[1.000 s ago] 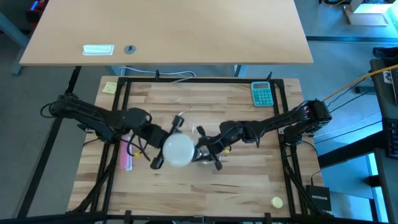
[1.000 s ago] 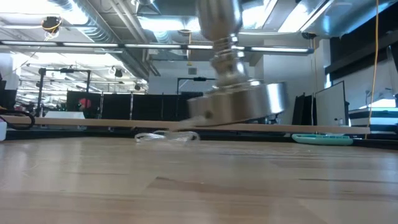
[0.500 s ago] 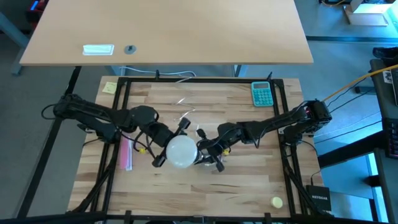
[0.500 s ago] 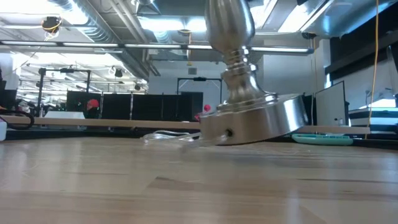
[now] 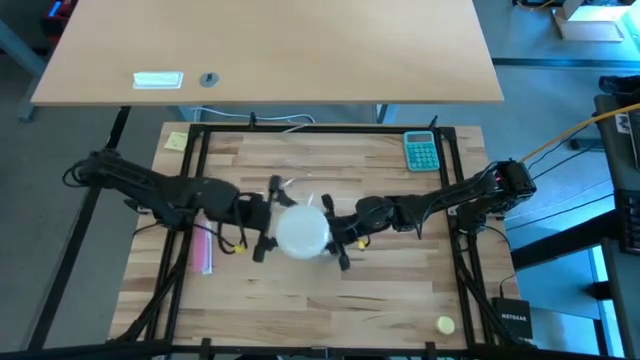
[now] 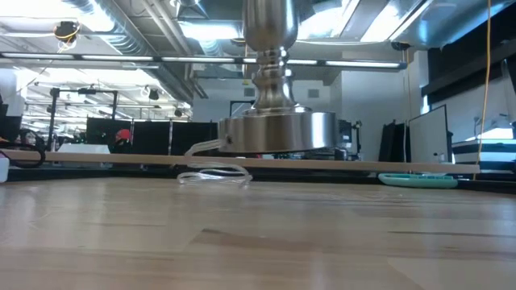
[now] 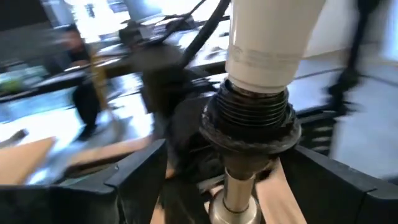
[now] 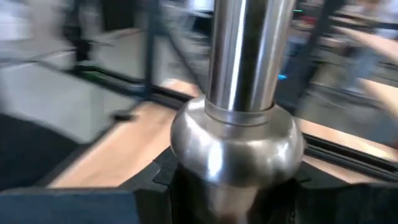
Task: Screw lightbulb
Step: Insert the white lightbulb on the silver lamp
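While both arms meet at the middle of the wooden table [image 5: 300,300], the lightbulb [image 5: 301,231] sits upright in the dark socket [image 7: 252,121] of a silvery lamp stand [image 6: 276,129], its white neck seated above the socket's threaded collar. Reaching in from the left side, the left gripper [image 5: 268,218] flanks the bulb with its jaws spread apart, one dark finger [image 7: 134,177] on each side of the socket and neither touching the bulb in the wrist view. From the opposite side, the right gripper [image 5: 338,240] is clamped on the stand's polished stem [image 8: 249,56], just below a rounded silver knob [image 8: 236,140]. Seen from table height, the stand's round base [image 6: 278,133] appears level, with a clear cord [image 6: 214,173] curling on the wood beside it. Farther back lie a teal calculator [image 5: 422,151], a yellow sticky note [image 5: 177,141] and a pink object [image 5: 205,248] near the left arm.
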Robot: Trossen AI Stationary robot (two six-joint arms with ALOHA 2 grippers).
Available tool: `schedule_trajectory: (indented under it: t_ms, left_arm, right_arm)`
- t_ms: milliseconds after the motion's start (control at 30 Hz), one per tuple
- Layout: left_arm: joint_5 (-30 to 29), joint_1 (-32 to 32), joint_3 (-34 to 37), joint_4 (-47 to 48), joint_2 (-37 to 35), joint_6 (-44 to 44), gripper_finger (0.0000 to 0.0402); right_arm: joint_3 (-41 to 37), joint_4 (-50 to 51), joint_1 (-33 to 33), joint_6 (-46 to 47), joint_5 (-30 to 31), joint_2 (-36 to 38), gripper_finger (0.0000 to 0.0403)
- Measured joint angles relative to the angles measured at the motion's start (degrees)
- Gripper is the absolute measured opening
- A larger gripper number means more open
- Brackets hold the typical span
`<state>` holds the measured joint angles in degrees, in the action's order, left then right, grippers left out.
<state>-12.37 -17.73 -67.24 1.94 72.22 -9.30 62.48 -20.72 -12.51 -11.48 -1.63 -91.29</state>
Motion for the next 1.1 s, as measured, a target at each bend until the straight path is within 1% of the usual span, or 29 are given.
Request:
schedule_trajectory:
  t_ms: [67,167,233,267,367,400,467,533,600,700,900,1033,1100]
  left_arm:
    - [-8.80,-2.20,-0.04,1.71,-0.93,1.00,0.0302]
    - [-21.06,-5.00,-0.11,1.82,-1.65,0.96,0.0303]
    - [-26.88,-6.24,-0.13,1.47,-1.72,1.26,0.0303]
    - [-27.86,-6.48,-0.13,1.71,-1.72,1.76,0.0303]
    - [-28.44,-6.43,-0.15,2.25,-1.72,5.05,0.0303]
    - [-29.47,-6.41,-0.13,1.45,-1.70,6.37,0.0303]
    - [-34.43,-6.84,-0.15,-0.50,-1.70,7.35,0.0303]
    - [-39.52,-7.52,-0.18,-4.08,-1.70,5.31,0.0304]
    - [-40.32,-7.83,-0.22,-7.61,-1.59,4.01,0.0304]
    - [-37.87,-7.81,-0.26,-13.67,-0.31,2.16,0.0304]
    - [-38.14,-6.14,-0.26,-25.87,3.93,-5.39,0.0304]
    - [-37.49,-5.36,-0.26,-31.32,5.29,-8.91,0.0304]
    - [-37.19,-5.17,-0.26,-32.13,5.25,-9.55,0.0303]
  right_arm:
    - [0.00,-0.25,0.66,0.88,5.54,0.22,0.0140]
    - [-0.07,-0.23,1.60,1.68,13.43,0.25,0.0140]
    - [-0.11,-0.14,2.58,1.99,16.47,0.14,0.0140]
    - [-0.11,-0.16,3.00,2.19,17.42,0.07,0.0140]
    - [-0.13,-0.02,4.06,2.50,17.34,-0.04,0.0140]
    - [-0.15,-0.03,4.31,2.86,17.17,-0.06,0.0140]
    - [-0.15,-0.10,4.33,3.10,17.60,-0.06,0.0140]
    - [-0.15,-0.25,4.47,3.12,17.66,-0.06,0.0140]
    - [-0.17,-0.23,4.62,3.41,17.66,-0.09,0.0140]
    - [-0.22,-0.21,4.70,3.51,18.54,-0.15,0.0140]
    - [-0.24,-0.09,4.70,3.51,19.00,-0.17,0.0140]
    - [-0.24,0.05,4.68,3.51,19.02,-0.17,0.0140]
    - [-0.24,0.22,4.68,3.49,19.02,-0.17,0.0140]
